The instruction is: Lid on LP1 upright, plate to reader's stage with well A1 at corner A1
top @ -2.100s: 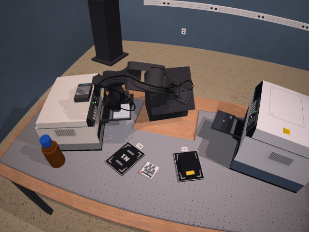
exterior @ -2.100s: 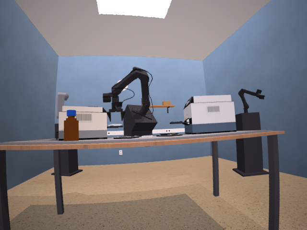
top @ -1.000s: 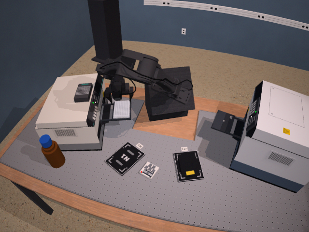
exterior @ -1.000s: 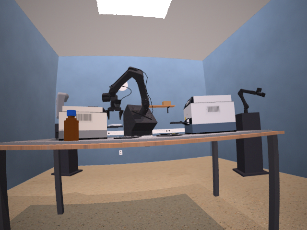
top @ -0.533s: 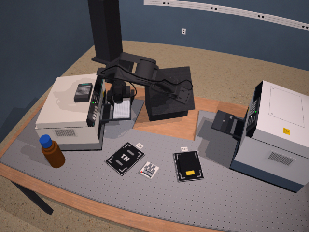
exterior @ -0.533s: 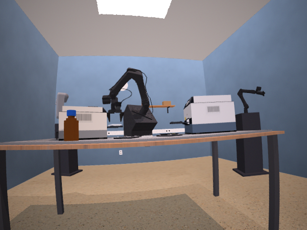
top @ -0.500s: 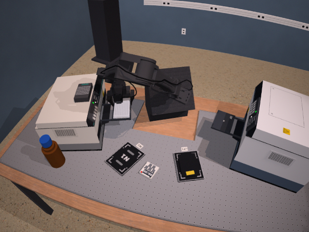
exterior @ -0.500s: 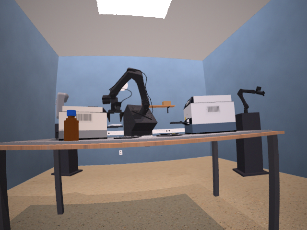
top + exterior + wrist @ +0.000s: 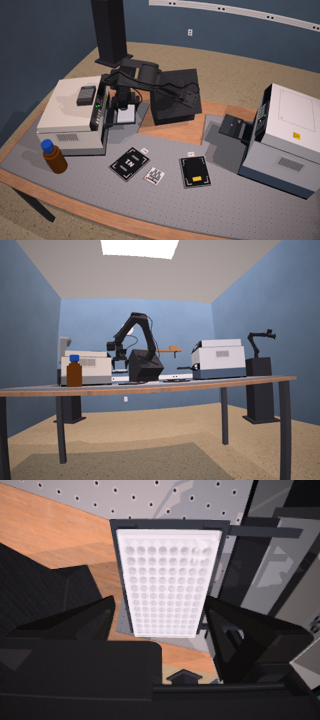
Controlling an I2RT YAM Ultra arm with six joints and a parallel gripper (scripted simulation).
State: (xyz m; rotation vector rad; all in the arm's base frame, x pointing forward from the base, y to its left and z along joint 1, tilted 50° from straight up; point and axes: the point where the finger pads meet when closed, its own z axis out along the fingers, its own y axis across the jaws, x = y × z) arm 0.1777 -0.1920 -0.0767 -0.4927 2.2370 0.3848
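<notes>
The plate [image 9: 166, 582] is white, with rows of little round wells, and it sits on the dispenser's [image 9: 69, 108] dark stage. The end effector [image 9: 160, 617] hangs just above the plate, wide open and holding nothing. On the tabletop [image 9: 160, 206] I count two big machines, two black pads and one brown bottle [image 9: 53, 157] beside the dispenser.

Place: lab | Evidence: benchtop dispenser [image 9: 69, 103], reader [image 9: 289, 134], well plate [image 9: 126, 113] | Deck labels: barely legible
</notes>
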